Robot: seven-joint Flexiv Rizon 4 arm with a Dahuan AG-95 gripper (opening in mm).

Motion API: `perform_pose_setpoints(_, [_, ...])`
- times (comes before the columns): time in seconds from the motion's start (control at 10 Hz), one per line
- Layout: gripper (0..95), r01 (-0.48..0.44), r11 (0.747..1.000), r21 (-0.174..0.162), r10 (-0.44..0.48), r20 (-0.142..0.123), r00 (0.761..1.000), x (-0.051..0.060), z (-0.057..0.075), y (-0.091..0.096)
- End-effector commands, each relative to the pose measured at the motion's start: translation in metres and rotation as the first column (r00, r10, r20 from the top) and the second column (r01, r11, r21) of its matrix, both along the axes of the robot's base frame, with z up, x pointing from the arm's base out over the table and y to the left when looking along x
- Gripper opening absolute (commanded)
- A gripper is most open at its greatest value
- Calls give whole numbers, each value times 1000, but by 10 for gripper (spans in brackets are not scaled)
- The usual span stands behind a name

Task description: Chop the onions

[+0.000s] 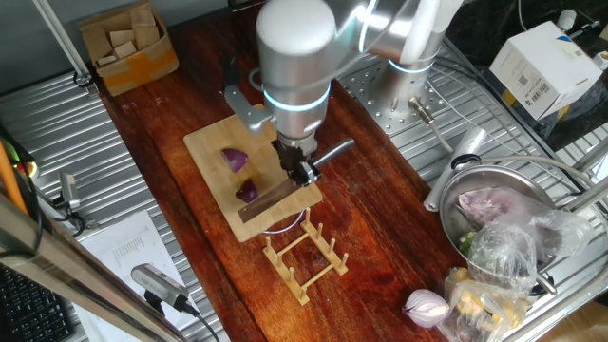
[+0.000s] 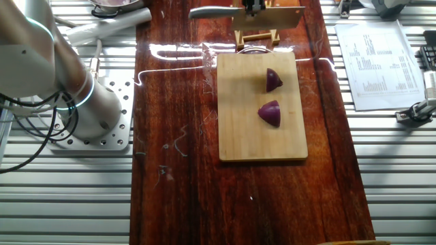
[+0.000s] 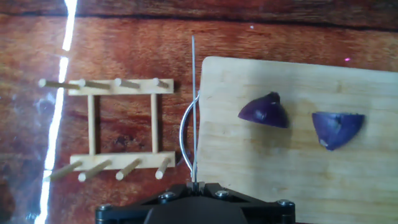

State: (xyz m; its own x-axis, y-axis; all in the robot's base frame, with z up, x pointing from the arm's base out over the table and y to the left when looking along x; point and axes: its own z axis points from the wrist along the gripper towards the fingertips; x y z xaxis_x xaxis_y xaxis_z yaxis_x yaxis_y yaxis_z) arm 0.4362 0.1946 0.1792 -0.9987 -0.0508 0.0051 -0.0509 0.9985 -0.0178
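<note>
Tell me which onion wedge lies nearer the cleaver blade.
The onion wedge nearer the wooden rack; the other wedge lies farther along the cutting board from the cleaver.

**Bystanders around the wooden peg rack**

A small wooden peg rack stands on the dark reddish tabletop; in the hand view its pegs point up in two rows. Well off to one side of it sit a steel bowl holding clear bags of food and a whole pale pink onion. Far from the rack, at the tabletop's opposite end, is a cardboard box of wooden blocks. A printed paper sheet lies on the ribbed metal beside the rack.
</note>
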Motion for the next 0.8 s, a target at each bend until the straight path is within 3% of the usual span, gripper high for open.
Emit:
perform_pose_setpoints(0.1, [0, 57, 998, -29, -56, 24, 998, 6, -9, -20])
perform_pose_setpoints(0.3, [0, 25, 999, -29, -24, 25, 999, 15, -18, -61])
perform_pose_setpoints(0.5, [0, 29, 1000, -5, -29, 25, 999, 15, -18, -61])
perform_pose_setpoints(0.8, [0, 89, 996, -12, -88, 28, 996, 15, -19, -59])
